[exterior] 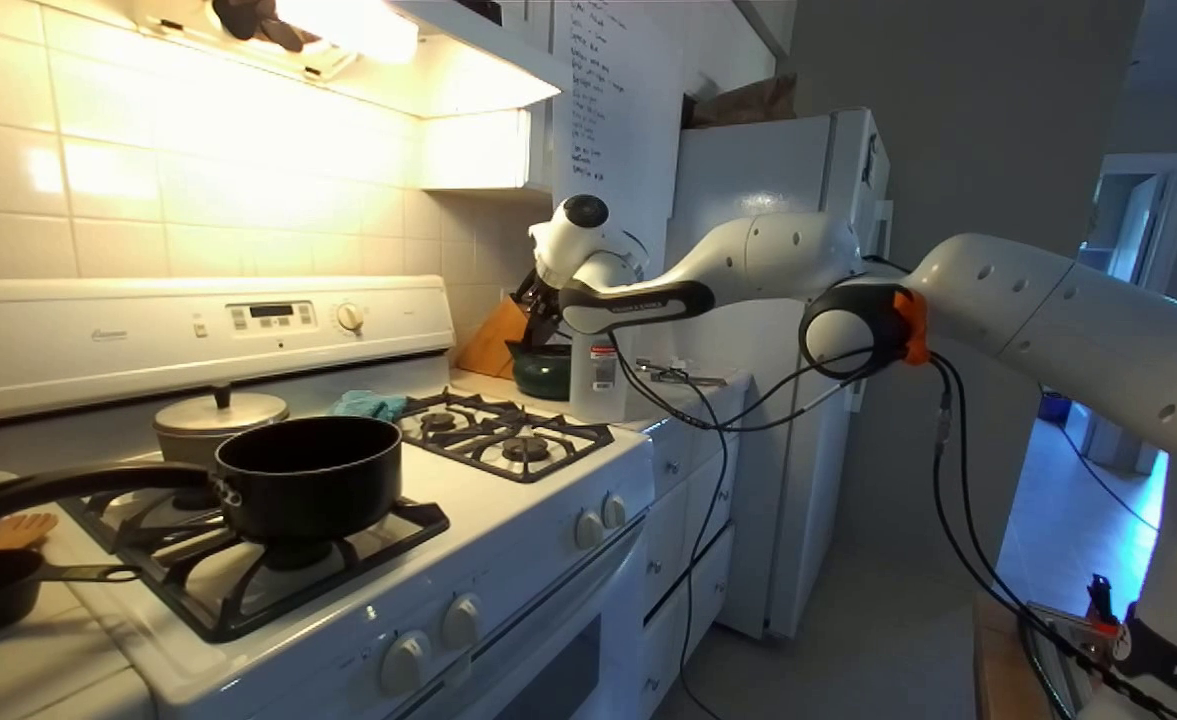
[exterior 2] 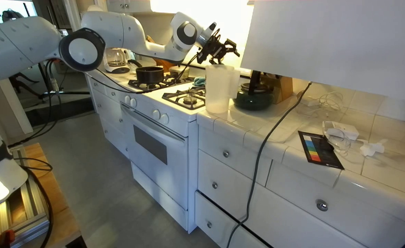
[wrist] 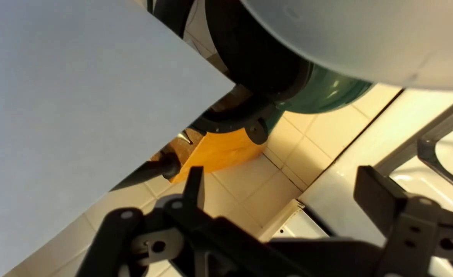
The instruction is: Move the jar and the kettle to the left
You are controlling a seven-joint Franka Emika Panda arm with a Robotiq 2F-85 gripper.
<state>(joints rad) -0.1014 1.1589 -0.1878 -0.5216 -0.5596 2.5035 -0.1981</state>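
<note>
The jar is a tall pale translucent pitcher standing upright on the counter beside the stove. In an exterior view the jar shows a small red-and-white label. The kettle is squat, dark green, with a dark arched handle, just behind the jar; it also shows in an exterior view. In the wrist view the jar fills the top right and partly covers the kettle. My gripper is open and empty, fingers wide apart. In an exterior view the gripper is above and behind the jar's rim.
A white cabinet hangs low beside the gripper and fills the wrist view's left. A wooden knife block stands behind the kettle. Stove grates, a black saucepan and a blue cloth are on the stove. A cable crosses the counter.
</note>
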